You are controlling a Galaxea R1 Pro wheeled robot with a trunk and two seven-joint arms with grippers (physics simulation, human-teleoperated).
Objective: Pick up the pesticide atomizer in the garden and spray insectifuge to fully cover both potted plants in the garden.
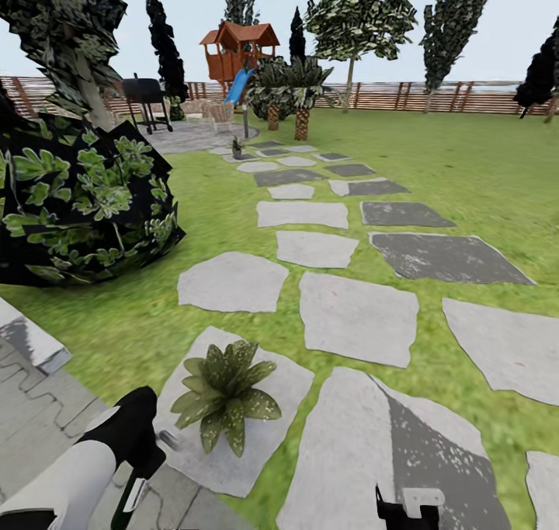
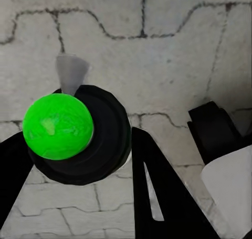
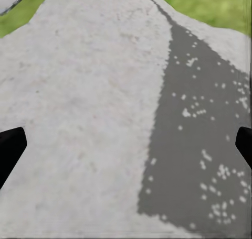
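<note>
Left gripper (image 2: 79,160) clamps the pesticide atomizer (image 2: 73,131); right gripper (image 3: 126,144) gapes empty. Spraying step: aim at the potted plant (image 1: 225,394), one o'clock.

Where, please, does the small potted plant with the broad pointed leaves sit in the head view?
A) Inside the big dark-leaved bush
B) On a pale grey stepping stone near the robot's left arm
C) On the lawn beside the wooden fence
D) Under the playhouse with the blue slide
B: the potted plant rests on a pale stepping stone, just ahead of the left end effector.
</note>
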